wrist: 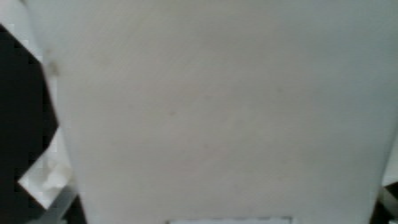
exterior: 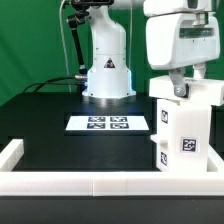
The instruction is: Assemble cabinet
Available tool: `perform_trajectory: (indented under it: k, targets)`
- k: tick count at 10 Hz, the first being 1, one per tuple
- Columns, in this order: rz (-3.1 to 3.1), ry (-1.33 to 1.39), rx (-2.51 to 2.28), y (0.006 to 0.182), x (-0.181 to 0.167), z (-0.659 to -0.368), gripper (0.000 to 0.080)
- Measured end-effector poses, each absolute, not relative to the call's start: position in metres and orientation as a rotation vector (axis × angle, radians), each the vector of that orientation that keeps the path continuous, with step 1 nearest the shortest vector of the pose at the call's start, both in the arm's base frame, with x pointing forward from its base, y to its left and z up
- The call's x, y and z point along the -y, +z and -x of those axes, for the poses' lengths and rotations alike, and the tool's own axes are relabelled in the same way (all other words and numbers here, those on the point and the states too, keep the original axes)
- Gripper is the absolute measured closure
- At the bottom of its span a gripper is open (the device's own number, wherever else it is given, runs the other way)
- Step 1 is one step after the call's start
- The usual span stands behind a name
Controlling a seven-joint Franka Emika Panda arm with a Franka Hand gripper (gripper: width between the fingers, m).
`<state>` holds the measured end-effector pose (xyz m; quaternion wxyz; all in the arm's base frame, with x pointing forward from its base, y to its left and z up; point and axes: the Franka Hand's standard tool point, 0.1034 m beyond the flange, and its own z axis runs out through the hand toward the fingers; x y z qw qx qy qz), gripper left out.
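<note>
Nearest the exterior camera, two white border rails meet at a corner along the black surface. Behind them, on the exterior view's right, one tall white cabinet stands upright, showing three square tags. The end effector sits right at its top edge; whether it is clenched cannot be told. Farther back lies one marker board. The wrist view is filled by a white panel.

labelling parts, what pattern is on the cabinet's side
White with black-and-white square tags on the cabinet, clearest in the exterior view.
</note>
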<state>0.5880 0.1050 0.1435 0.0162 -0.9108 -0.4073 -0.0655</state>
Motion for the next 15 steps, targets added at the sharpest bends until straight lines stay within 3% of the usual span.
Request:
perform_trajectory:
  k: [15]
  targets:
    - [3.029,-0.188,-0.311,0.1454,-0.0954,-0.5898,0.0251]
